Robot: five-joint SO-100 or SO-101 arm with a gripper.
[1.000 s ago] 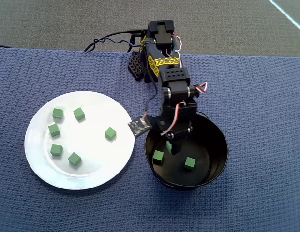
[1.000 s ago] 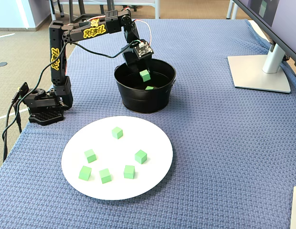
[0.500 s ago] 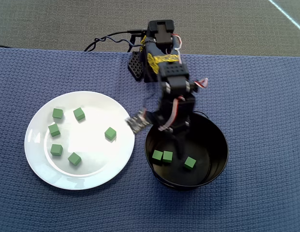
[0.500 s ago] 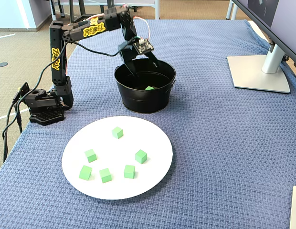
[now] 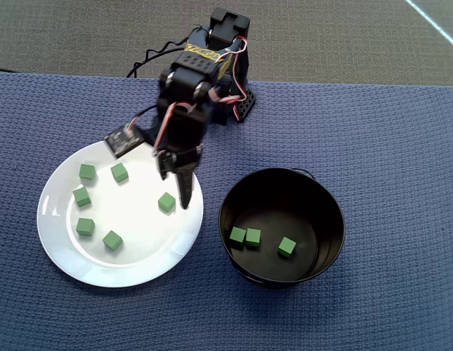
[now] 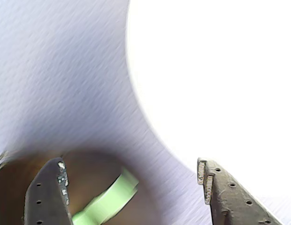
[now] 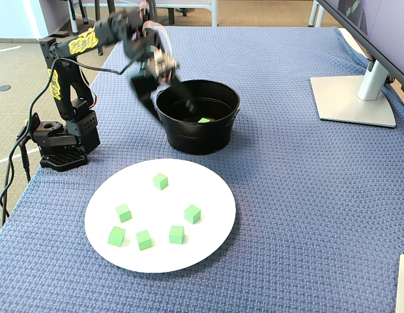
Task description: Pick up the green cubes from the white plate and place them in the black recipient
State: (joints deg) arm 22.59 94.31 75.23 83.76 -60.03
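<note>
Several green cubes (image 5: 166, 202) lie scattered on the white plate (image 5: 142, 256), which the fixed view also shows (image 7: 208, 241) with its cubes (image 7: 192, 213). Three more cubes (image 5: 253, 237) rest on the bottom of the black recipient (image 5: 329, 197), right of the plate. My gripper (image 5: 176, 189) hangs open and empty above the plate's right part, close to the nearest cube. In the wrist view the gripper (image 6: 131, 165) holds nothing. There the plate (image 6: 206, 70) is a white glare at upper right. The recipient (image 6: 89, 178) and a cube (image 6: 108, 201) are a blur at lower left.
A blue woven cloth (image 7: 300, 195) covers the table. The arm's base (image 7: 58, 140) and cables sit at the cloth's edge, left in the fixed view. A monitor stand (image 7: 355, 98) is at the far right.
One second ago the gripper held a cube over the recipient. It let go, leaving three cubes inside. The arm has since swung left in the overhead view, over the plate.
</note>
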